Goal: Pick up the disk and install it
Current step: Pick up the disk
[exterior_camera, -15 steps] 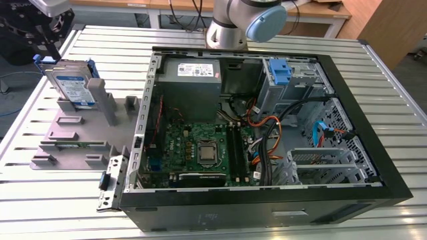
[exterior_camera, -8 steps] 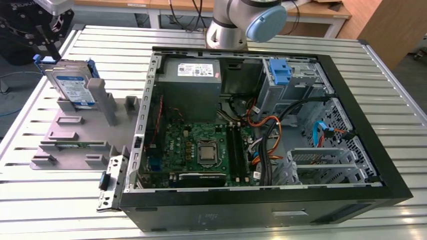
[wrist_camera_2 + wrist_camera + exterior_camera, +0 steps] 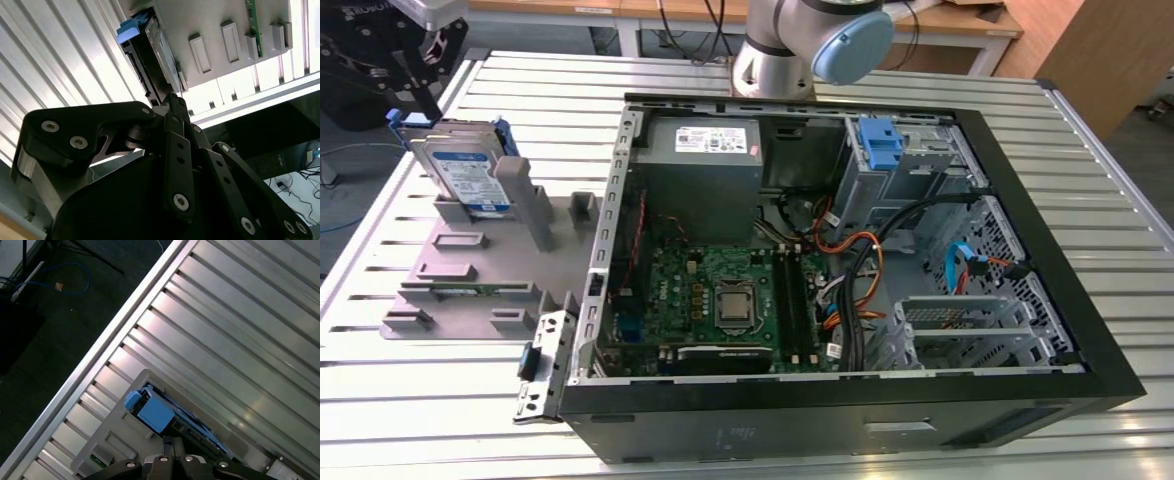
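At the exterior view's left, the gripper (image 3: 419,100) hung over the disk (image 3: 464,170), which stood tilted in a grey rack (image 3: 467,270); its label's print was unreadable. In the second wrist view the gripper (image 3: 170,102) was at the disk's (image 3: 150,55) end; clamped or not, I could not tell. In the first wrist view the disk's (image 3: 160,412) blue frame called, I judged, for a square hold and a straight lift.

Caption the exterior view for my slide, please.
Gripper at the disk, upright in a grey fixture beside the open computer case.

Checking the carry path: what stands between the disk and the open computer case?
In the exterior view, grey upright posts of the holder stand between the disk and the case.
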Robot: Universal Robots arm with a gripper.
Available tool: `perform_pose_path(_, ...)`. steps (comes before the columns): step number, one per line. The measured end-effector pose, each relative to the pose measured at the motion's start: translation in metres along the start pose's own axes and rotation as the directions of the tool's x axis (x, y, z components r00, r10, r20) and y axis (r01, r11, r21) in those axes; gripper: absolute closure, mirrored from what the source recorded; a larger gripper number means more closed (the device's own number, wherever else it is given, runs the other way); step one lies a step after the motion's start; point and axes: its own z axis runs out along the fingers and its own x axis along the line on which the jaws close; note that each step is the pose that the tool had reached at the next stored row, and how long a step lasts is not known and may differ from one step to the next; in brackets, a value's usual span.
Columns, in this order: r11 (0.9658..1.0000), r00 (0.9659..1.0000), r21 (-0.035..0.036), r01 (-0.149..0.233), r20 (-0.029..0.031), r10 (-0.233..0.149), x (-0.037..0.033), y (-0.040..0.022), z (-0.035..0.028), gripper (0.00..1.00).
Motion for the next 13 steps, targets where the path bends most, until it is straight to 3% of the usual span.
perform_pose_path(3,0.9990,0.9990,0.0002,0.044,-0.0017,-0.044,0.0000,0.0000,0.0000,0.89)
perform_pose_path(7,0.9951,0.9951,0.0002,0.099,-0.0041,-0.099,0.0000,0.0000,-0.0001,0.89)
perform_pose_path(13,0.9947,0.9947,0.0003,0.103,-0.0042,-0.103,0.0000,0.0000,0.0000,0.89)
